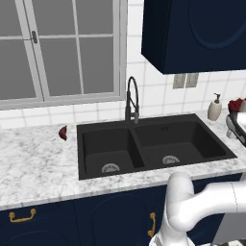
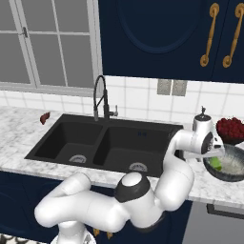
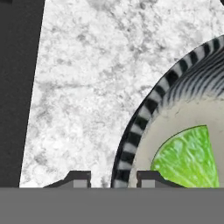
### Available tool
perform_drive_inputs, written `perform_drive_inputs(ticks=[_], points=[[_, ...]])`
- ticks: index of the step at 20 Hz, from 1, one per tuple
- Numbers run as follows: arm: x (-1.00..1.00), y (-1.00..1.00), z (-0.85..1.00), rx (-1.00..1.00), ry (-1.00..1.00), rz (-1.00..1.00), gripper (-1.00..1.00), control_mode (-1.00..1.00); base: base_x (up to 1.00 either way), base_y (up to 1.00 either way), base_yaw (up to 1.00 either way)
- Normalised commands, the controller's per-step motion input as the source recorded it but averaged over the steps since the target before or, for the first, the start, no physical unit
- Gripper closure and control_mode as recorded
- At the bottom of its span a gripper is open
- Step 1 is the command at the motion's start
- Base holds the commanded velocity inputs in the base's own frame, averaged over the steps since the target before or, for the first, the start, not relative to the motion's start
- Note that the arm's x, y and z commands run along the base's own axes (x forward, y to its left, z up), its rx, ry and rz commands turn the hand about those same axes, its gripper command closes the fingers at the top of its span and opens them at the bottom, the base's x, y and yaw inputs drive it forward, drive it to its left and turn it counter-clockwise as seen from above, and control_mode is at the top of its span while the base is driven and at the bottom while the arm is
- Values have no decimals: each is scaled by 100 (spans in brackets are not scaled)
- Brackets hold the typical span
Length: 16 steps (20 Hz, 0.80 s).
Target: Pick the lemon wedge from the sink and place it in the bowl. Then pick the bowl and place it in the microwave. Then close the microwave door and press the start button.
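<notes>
While the white arm reaches to the right of the matte black double-basin sink (image 2: 102, 143), its pincer (image 3: 113, 180) straddles the rim of the round grey ribbed bowl (image 3: 146, 109).

One dark fingertip sits outside the bowl wall, the other inside, jaws slightly apart and not visibly clamped. The yellow-green lemon wedge (image 3: 189, 158) lies in the bowl's pale interior, at four o'clock in the hand view. The bowl rests on the white marble table (image 3: 87, 87), right of the sink.
</notes>
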Motion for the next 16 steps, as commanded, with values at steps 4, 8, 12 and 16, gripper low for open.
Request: perform_drive_inputs(ticks=[4, 8, 12, 16], points=[[0, 0, -4, 0, 5, 1, 100, -100, 0, 0, 0], [-20, 0, 6, 0, 0, 0, 100, -100, 0, 0, 0], [-56, 6, 26, 0, 0, 0, 100, -100, 0, 0, 0], [-75, 32, 21, 0, -3, 11, 100, -100, 0, 0, 0]])
